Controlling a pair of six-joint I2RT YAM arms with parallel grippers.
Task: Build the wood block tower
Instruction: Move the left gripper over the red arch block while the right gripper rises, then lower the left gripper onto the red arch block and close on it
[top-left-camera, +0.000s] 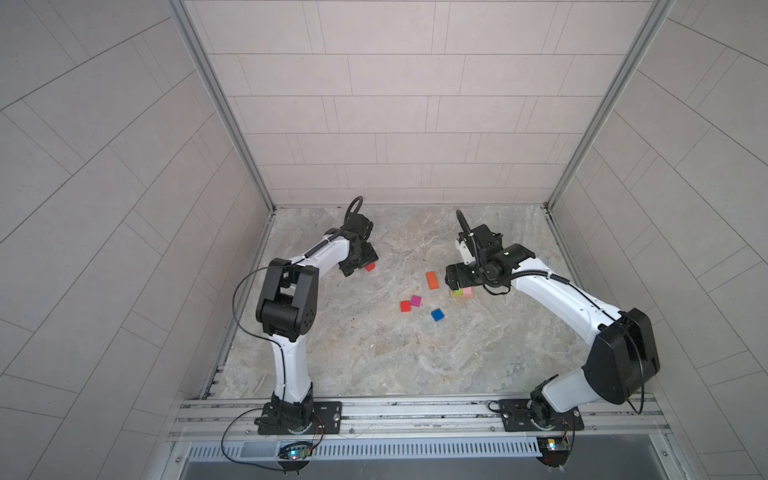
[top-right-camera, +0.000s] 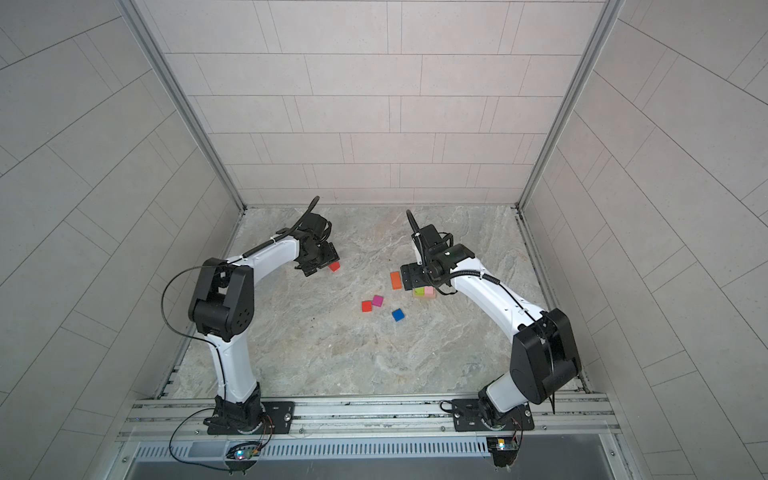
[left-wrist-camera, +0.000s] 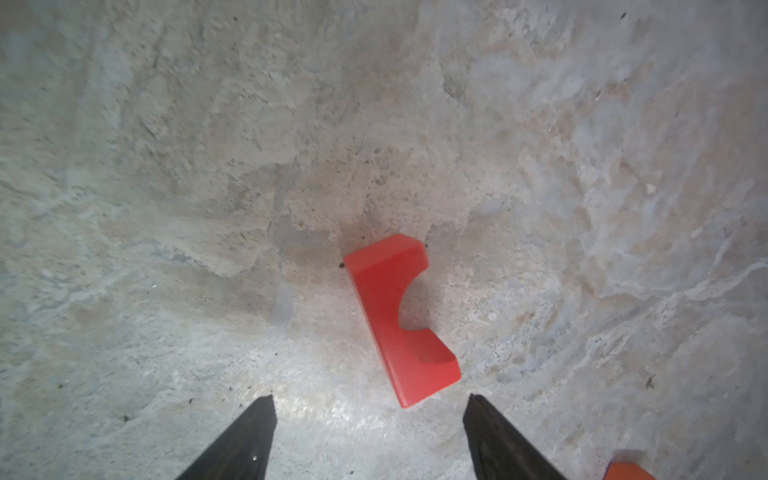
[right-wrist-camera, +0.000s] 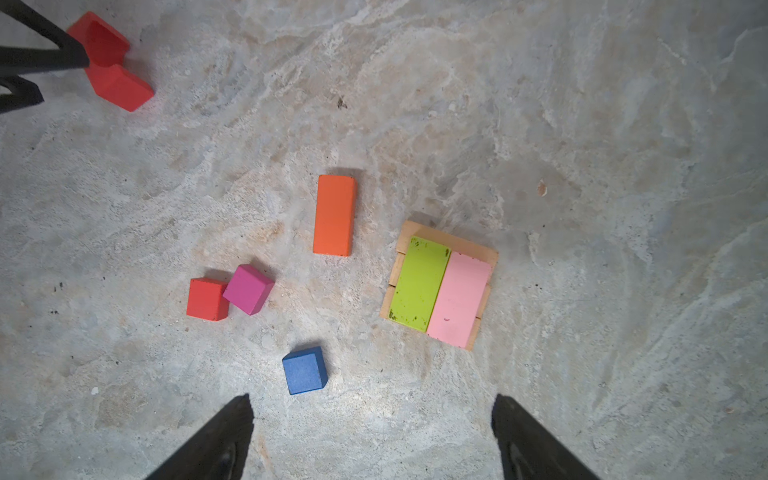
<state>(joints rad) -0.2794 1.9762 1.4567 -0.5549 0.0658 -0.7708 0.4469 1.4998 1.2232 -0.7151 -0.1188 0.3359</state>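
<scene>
The wood block tower stands low: a lime oblong (right-wrist-camera: 419, 286) and a pink oblong (right-wrist-camera: 459, 299) lie side by side on plain tan bars (right-wrist-camera: 449, 239). My right gripper (right-wrist-camera: 372, 399) hangs open above the floor beside this stack (top-left-camera: 462, 292), holding nothing. The red notched piece (left-wrist-camera: 399, 320) lies flat at the left (top-left-camera: 370, 267). My left gripper (left-wrist-camera: 370, 399) is open, its fingertips just short of that piece and astride its near end. Loose on the floor are an orange oblong (right-wrist-camera: 334, 214), a red cube (right-wrist-camera: 206, 299), a magenta cube (right-wrist-camera: 248, 289) and a blue cube (right-wrist-camera: 304, 370).
The marbled floor (top-left-camera: 374, 357) is walled by tiled panels on three sides, with the arm bases on a metal rail (top-left-camera: 415, 411) at the front. The loose cubes sit between the two arms in both top views.
</scene>
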